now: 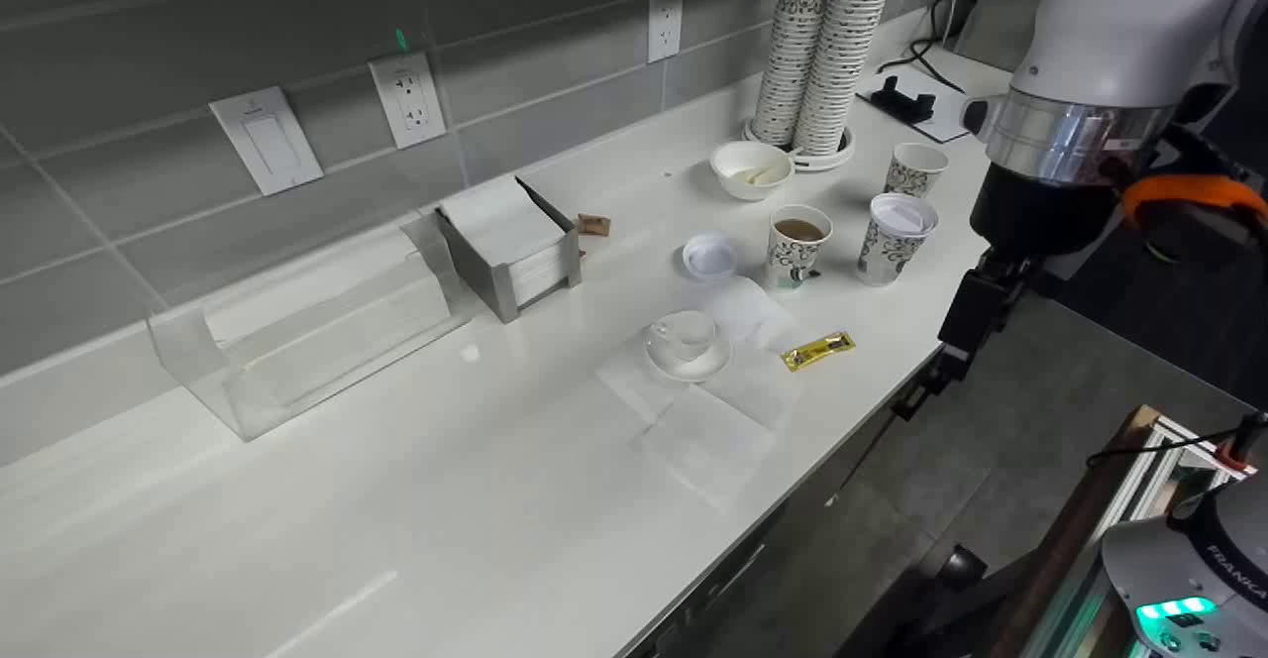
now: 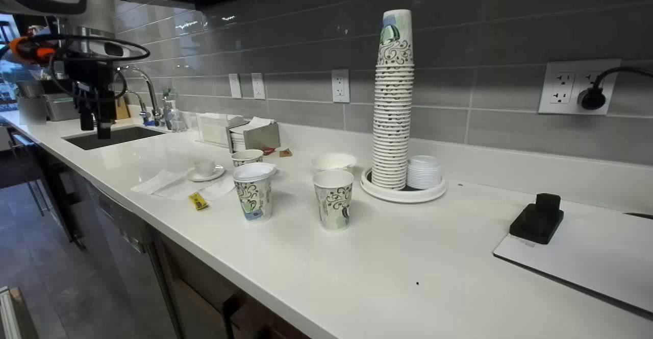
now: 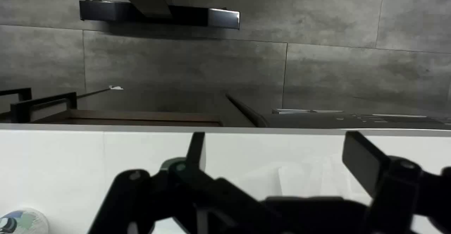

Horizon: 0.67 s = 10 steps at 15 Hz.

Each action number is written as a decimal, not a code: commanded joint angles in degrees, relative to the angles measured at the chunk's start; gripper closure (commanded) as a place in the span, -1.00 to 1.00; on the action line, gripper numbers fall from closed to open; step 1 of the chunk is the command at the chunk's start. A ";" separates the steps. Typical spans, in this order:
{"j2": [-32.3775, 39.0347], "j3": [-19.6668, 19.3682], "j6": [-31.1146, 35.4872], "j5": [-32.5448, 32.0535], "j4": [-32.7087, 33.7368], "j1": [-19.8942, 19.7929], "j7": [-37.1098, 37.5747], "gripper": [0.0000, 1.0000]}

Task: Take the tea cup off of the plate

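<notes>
The tea cup is small and white. It sits upright on the plate, a round white saucer, which rests on spread white napkins. The cup and plate also show in an exterior view toward the middle left. My gripper hangs high near the counter's front edge, apart from the cup; it also shows in an exterior view. In the wrist view the gripper has its fingers wide apart with nothing between them. The cup and plate do not show in the wrist view.
A yellow packet lies beside the napkins. A paper cup with brown drink, a lidded cup and another cup stand nearby. A white bowl, a loose lid, a napkin holder and tall cup stacks line the back.
</notes>
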 commanded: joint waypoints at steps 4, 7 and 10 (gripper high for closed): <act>-0.03 0.25 -0.13 0.12 0.07 -0.33 -0.14 -1.00; 1.43 0.84 3.36 0.12 0.87 -0.13 -0.75 -1.00; 4.81 2.48 11.27 -0.28 2.48 0.52 -1.34 -1.00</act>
